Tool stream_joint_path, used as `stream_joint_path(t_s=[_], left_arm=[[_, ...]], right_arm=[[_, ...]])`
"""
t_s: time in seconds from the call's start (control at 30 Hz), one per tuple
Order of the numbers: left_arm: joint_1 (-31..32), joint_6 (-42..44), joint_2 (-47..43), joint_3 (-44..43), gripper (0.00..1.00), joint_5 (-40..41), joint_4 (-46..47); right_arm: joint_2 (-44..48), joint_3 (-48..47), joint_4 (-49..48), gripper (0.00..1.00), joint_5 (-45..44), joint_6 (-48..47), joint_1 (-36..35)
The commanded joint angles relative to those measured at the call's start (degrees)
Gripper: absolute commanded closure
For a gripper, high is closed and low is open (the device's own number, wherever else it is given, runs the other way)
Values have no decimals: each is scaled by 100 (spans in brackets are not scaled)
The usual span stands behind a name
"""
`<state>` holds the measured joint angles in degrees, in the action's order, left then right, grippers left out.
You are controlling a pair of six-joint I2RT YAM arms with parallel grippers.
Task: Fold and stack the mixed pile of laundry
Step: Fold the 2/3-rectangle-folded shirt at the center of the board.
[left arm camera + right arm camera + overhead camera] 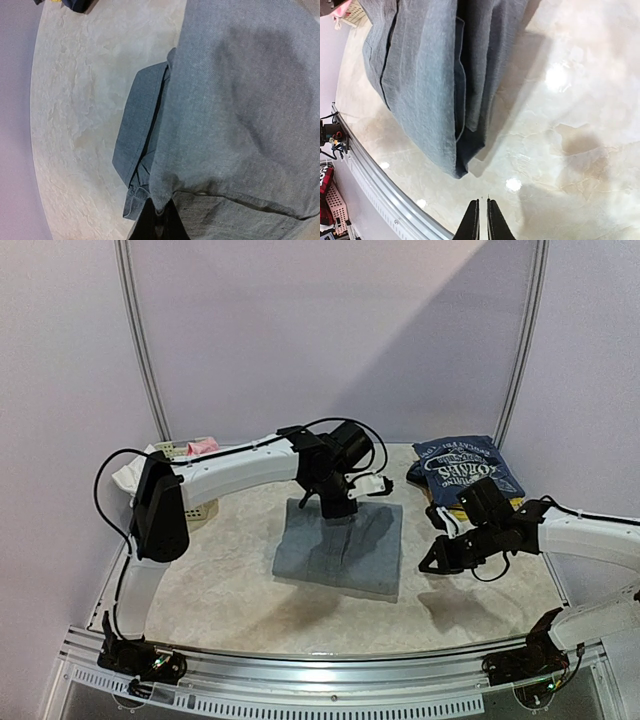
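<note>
The grey shirt lies folded into a thick rectangle at the table's middle. My left gripper (335,510) stands over the shirt's far edge, shut on a pinch of the folded bundle, whose layers lift together toward the camera. My right gripper (428,565) hovers right of the shirt (420,75), its jaws nearly together with only a thin slit (480,202) and nothing between them. A navy printed tee (465,465) lies folded at the back right.
A pale lattice basket (180,452) at the back left holds a pink piece (203,445), with a white piece (135,472) beside it. The marbled table (230,570) ends at a metal rail (380,200) along the near edge.
</note>
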<state>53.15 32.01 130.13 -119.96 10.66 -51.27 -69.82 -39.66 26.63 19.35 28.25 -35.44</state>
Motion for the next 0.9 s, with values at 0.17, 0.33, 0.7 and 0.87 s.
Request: stream_joint_path(t_s=[0.17,0.33,0.7,0.87], left_arm=[[-331,-68,499,-332,100,-27,130],[-410,-206,690,-383,100,89,123],[-393,-276,959,-306,100,344,419],[-375,-371,952,-177,90,436,592]], right_arm=[[9,108,-281,93,-49,108,41],[-68,125,-411,93,-13,119,45],[-275,108,-590,94,125,172,44],[-346,74,-686,94,201,180,45]])
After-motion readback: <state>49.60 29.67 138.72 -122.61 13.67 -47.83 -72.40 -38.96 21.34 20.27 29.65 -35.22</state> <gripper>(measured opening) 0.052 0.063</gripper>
